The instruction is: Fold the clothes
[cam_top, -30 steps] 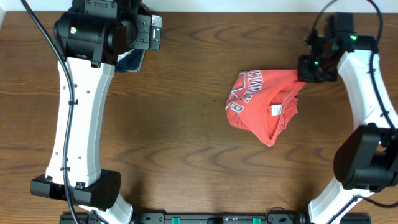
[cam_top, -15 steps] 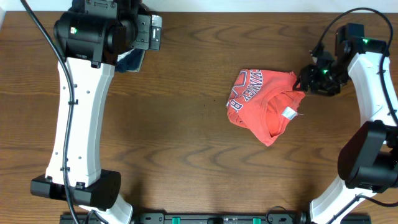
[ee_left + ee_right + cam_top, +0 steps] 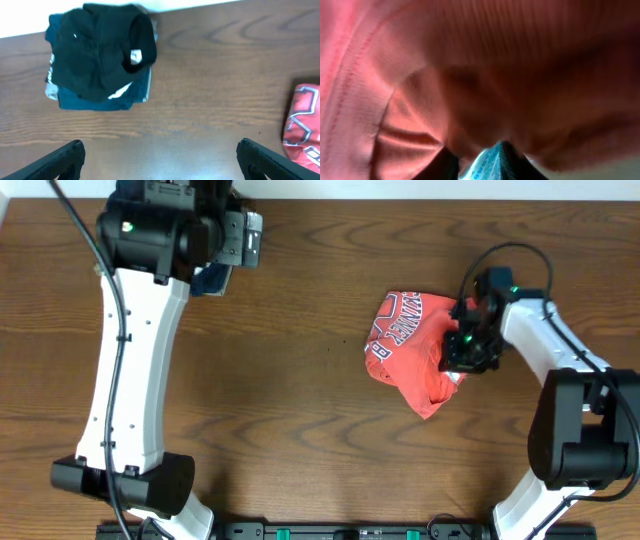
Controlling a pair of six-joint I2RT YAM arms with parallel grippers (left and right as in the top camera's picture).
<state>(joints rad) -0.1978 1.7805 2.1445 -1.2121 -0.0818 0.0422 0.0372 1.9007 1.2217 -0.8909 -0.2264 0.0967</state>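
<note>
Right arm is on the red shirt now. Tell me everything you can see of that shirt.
The red-orange T-shirt lies crumpled in a loose, unfolded heap on the brown wooden table, right of centre. It looks like soft, fine-ribbed cotton knit. White lettering and part of a graphic show on the side toward the table's middle. The right hand is pressed into its opposite edge, with the white neck tag between the fingers. Whether it grips is unclear.

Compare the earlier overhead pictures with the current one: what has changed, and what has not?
The right gripper moved from the red-orange T-shirt's far right corner inward and towards the robot's base. It now sits over the neck area, and fabric fills its wrist view. Whether it has gripped cannot be told. The T-shirt lies about where it was. The left gripper stays open near the folded dark garments.
</note>
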